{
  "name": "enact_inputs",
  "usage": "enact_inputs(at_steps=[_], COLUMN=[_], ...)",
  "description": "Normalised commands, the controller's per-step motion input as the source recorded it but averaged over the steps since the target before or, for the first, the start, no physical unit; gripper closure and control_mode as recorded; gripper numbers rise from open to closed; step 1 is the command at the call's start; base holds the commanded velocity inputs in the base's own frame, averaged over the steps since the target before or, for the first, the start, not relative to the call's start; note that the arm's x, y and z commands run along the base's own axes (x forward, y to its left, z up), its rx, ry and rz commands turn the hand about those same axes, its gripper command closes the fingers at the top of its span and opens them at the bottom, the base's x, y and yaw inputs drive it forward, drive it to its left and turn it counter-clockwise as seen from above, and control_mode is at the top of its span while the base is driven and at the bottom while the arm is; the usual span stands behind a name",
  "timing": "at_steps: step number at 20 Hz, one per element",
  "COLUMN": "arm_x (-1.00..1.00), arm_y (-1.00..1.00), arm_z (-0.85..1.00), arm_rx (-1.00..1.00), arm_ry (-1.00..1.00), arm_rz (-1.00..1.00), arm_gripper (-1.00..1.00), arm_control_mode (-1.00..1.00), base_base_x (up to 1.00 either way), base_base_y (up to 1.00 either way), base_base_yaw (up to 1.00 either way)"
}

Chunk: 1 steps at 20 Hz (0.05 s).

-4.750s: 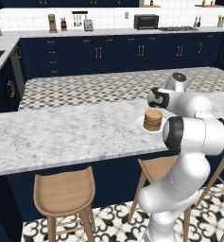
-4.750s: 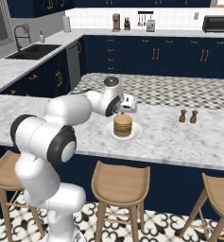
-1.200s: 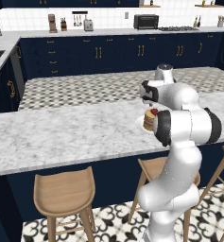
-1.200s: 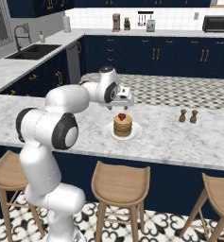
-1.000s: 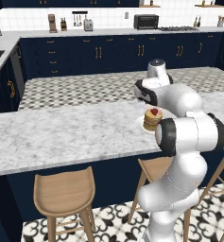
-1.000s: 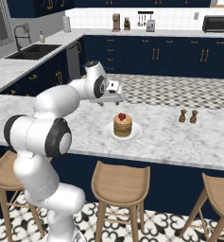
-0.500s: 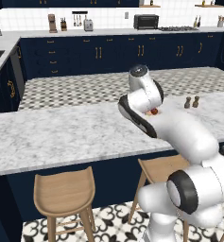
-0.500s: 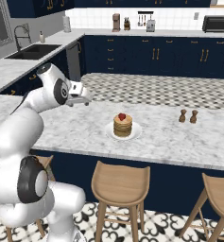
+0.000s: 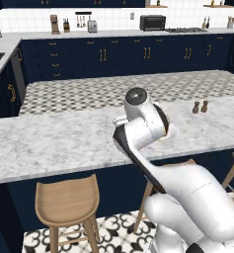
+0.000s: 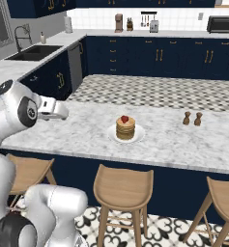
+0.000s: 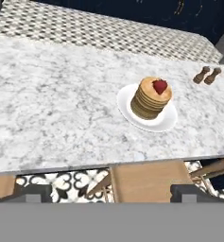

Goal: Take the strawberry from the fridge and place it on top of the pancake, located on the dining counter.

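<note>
Hanging over the left end of the dining counter [image 10: 87,130]: gripper [image 11: 106,191], spread wide, gripping nothing. Sitting further right: strawberry [image 10: 124,118], atop the pancake [image 10: 125,129], on a white plate [image 10: 138,136]. Standing beyond: salt and pepper shakers [image 10: 192,118].

The white arm [image 9: 143,126] leans over the dining counter [image 9: 49,143], well to the left of two shakers [image 9: 200,106].

Strawberry [image 10: 124,118] now atop pancake [image 10: 125,129]; arm swung left, away.
</note>
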Motion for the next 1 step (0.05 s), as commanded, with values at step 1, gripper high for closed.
enact_inputs(at_steps=[1], arm_x=[-0.19], arm_y=[0.0], arm_z=[-0.18], arm_rx=[0.0], arm_ry=[0.01], arm_rz=[0.09], arm_gripper=[-1.0], arm_control_mode=[-1.0], base_base_x=[0.0], base_base_y=[0.0], base_base_yaw=[0.0])
